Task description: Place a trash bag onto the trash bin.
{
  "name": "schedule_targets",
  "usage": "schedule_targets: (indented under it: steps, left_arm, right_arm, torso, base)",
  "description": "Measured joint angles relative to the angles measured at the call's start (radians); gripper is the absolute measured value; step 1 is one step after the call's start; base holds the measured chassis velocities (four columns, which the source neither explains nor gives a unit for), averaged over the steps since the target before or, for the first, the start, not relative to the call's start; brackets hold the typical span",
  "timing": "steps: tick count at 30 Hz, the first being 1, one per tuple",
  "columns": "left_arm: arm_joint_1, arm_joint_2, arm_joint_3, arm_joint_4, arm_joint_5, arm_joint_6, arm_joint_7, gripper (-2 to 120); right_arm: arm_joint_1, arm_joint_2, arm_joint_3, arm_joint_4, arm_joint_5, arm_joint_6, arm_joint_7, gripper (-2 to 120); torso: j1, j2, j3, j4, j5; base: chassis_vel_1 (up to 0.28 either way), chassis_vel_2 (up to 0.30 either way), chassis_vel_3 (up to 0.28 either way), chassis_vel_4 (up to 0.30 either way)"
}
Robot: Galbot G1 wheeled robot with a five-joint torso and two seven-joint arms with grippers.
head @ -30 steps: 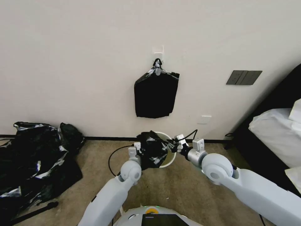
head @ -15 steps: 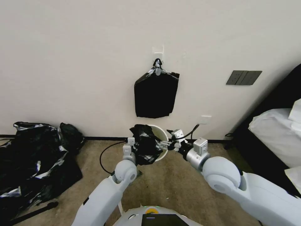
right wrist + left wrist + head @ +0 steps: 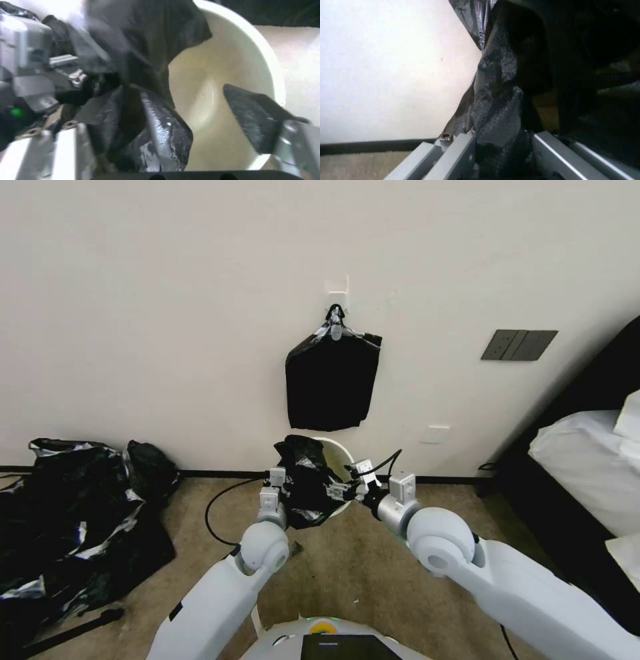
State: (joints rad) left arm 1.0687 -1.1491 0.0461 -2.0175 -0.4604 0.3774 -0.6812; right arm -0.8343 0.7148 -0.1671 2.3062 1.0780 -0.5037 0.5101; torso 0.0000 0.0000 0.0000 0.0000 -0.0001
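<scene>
At the foot of the wall, just above the carpet: trash bag [image 3: 308,488] hangs as a crumpled black mass over the left part of the trash bin [image 3: 339,452], covering much of that side of the rim. Bin is tipped with its mouth toward the robot; the cream rim shows as an arc to the right of the bag.

Right wrist view: a fold of the trash bag [image 3: 146,75] drapes across the bin's opening, and the pale inside wall of the trash bin [image 3: 213,82] is bare beyond it.

Left gripper [image 3: 288,492] sits against the bag's left edge. In the left wrist view the film of the trash bag [image 3: 503,110] runs down between the two grey fingers [image 3: 460,152], which close in on it from either side — clenched on the bag.

Right gripper [image 3: 341,489] is at the bag's right side, over the bin mouth. In the right wrist view one finger [image 3: 256,120] stands well out over the bin's interior, apart from the other finger, and bag film lies between them without being pinched at the far finger — jaws spread, released.

Surroundings:
- flat black bundle [image 3: 331,380] hangs from a clip [image 3: 335,328] on the wall directly above the bin.
- large heap of black plastic [image 3: 73,520] lies on the carpet well to the left.
- dark wall plate [image 3: 519,345] upper right; white bedding [image 3: 587,460] at the right edge.
</scene>
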Motion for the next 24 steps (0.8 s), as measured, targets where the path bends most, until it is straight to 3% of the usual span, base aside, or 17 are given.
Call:
schedule_targets:
  steps: [18, 24]
  left_arm:
    - [0.001, 0.007, 0.006, 0.004, 0.015, 0.002, 0.022, 1]
    - [0.018, 0.013, 0.003, 0.005, 0.021, 0.003, 0.033, 1]
  right_arm:
    - [0.082, 0.056, -0.057, -0.041, -0.104, 0.056, 0.011, 5]
    - [0.085, 0.048, -0.023, -0.058, -0.103, 0.067, 0.013, 0]
  torso:
    - [0.000, 0.000, 0.000, 0.0001, 0.0001]
    - [0.000, 0.000, 0.000, 0.0000, 0.0001]
  base:
    - [0.000, 0.000, 0.000, 0.000]
    - [0.000, 0.000, 0.000, 0.000]
